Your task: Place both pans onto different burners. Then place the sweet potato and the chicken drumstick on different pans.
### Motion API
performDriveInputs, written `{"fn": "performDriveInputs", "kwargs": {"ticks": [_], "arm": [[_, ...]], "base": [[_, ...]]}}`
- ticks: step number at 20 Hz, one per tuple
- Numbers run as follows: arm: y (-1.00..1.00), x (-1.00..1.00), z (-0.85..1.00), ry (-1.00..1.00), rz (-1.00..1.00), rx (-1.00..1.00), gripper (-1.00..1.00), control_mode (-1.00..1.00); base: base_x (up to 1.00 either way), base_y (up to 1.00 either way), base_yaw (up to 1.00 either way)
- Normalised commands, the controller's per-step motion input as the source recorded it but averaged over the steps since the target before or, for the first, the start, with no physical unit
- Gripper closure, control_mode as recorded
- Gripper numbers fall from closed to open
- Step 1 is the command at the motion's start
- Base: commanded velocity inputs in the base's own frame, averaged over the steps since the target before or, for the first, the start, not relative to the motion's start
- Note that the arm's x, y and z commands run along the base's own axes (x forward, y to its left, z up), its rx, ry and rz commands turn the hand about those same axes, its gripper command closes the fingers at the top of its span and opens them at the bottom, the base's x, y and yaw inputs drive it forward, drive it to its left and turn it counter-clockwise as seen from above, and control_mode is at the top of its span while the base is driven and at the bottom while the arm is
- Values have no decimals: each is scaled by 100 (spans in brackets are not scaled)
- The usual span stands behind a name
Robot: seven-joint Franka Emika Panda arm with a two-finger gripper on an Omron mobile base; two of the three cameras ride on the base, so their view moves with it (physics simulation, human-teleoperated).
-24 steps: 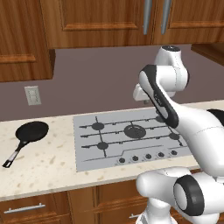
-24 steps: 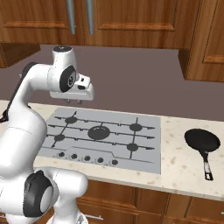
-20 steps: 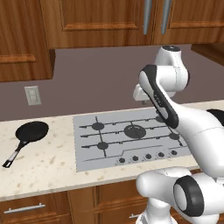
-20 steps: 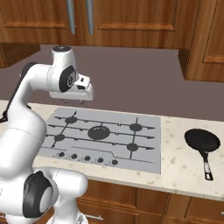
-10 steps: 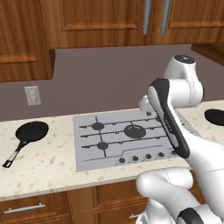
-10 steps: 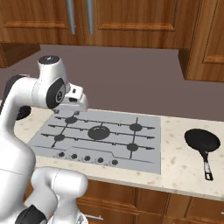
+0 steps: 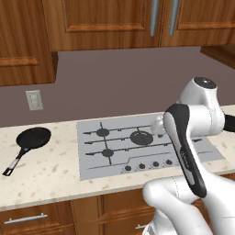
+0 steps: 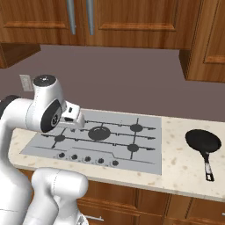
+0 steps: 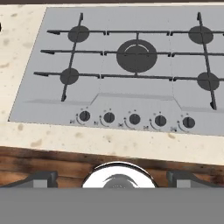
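At the far left of the speckled beige stone worktop (image 7: 50, 176), a small round black frying pan (image 7: 33, 137) is lying flat, its long thin handle reaching toward the near left edge. It is sitting well apart from the cooktop, and its bowl is holding nothing. On the grey wall behind it, a pale wall switch plate (image 7: 33, 100) is showing under the brown wooden wall cabinets (image 7: 105, 20).

In the middle, the flat grey steel cooktop (image 9: 30, 65) is lying set into the worktop. Its round black burner rings (image 9: 136, 56) are sitting under thin black grates: one large ring in the centre, two smaller ones on the left and two on the right. A row of five small dark knobs (image 9: 134, 118) is running along its near edge. No pan is resting on any ring.

The robot's white hand (image 9: 113, 178) is hovering above the near edge of the worktop, looking down on the knobs and the brown wooden cabinet front (image 9: 48, 157) below. Its two dark fingertips (image 9: 41, 178) are standing spread wide apart, with nothing between them.

At the right, a second small round black frying pan (image 8: 203, 141) is lying flat on the worktop, well clear of the cooktop's right edge, its handle pointing toward the near side. Its bowl is likewise holding nothing.
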Motion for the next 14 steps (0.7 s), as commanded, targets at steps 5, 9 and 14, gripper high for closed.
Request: {"fn": "performDriveInputs", "kwargs": {"ticks": [5,9,14], "arm": [[6,-32,0,0,0,0,-100,-100],[9,-24,0,0,0,0,-100,-100],[10,-14,0,0,0,0,-100,100]], "base": [[0,0,0],[0,0,0],[-3,3,0]]}}
